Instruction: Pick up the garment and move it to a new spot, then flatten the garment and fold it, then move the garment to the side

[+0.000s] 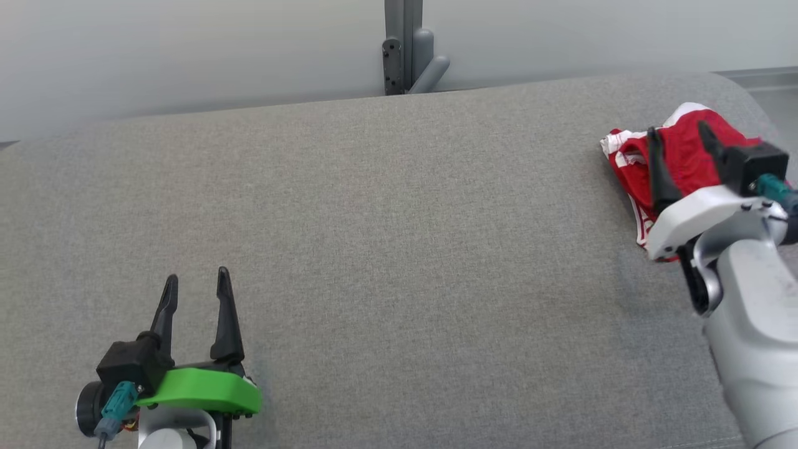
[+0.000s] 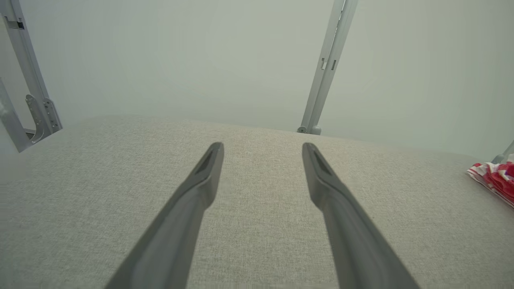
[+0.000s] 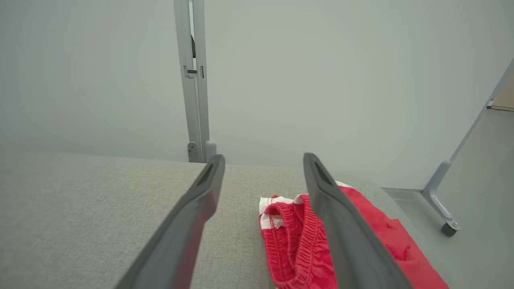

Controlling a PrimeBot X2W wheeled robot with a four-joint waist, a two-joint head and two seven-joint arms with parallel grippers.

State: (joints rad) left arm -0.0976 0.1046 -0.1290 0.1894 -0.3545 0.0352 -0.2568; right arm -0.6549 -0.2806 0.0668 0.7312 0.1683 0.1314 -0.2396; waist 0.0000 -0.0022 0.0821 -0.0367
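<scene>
1. The bench (image 1: 399, 218) is covered in grey woven fabric and runs across the whole head view. A pale wall stands behind it.
2. The garment (image 1: 682, 156) is red with white trim. It lies folded at the far right end of the bench, close to the rounded corner.
3. The right pincer (image 1: 676, 128) is over the garment, and its two dark fingers are spread wide with nothing clamped between them.
4. In the right wrist view the right pincer (image 3: 264, 157) has one finger crossing in front of the garment (image 3: 293, 241) and the other over bare grey fabric. The garment's elastic waistband and white edge lie in the gap between the fingers. I cannot tell whether either finger touches the cloth.
5. The left pincer (image 1: 197, 274) is at the near left of the bench, well apart from the garment, and a green bracket (image 1: 199, 386) sits on its wrist.
6. The left wrist view shows the left pincer (image 2: 263, 146) fully parted and empty above bare fabric. The garment (image 2: 496, 178) is a small red patch at the far right edge.
7. A grey metal post (image 1: 402, 43) rises behind the middle of the bench.
</scene>
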